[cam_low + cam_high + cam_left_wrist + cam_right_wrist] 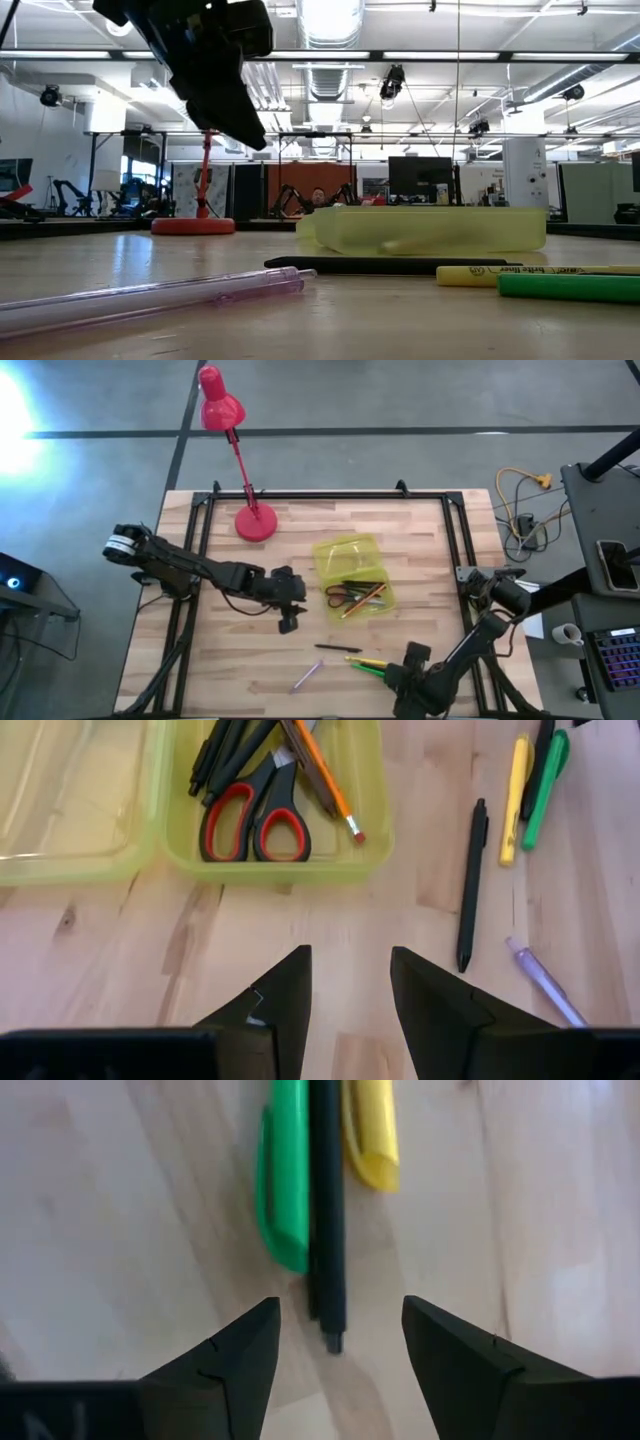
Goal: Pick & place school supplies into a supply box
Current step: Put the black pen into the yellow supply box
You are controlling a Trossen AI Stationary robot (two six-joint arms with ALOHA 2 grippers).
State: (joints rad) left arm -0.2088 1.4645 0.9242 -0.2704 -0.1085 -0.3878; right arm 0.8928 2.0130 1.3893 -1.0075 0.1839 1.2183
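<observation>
The open right gripper [335, 1342] hovers over a thin, stiff, light black pen [326, 1200] beside the green marker [283, 1175]; mid-barrel looks the best hold.

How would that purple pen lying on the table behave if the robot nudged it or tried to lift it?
The purple pen looks round and slim, lying alone on bare wood, so a sideways nudge would probably roll it. Its clear plastic barrel suggests it is light and stiff, and perhaps a bit slippery. Lying flat on the table, it leaves little height for fingers to close on.
</observation>
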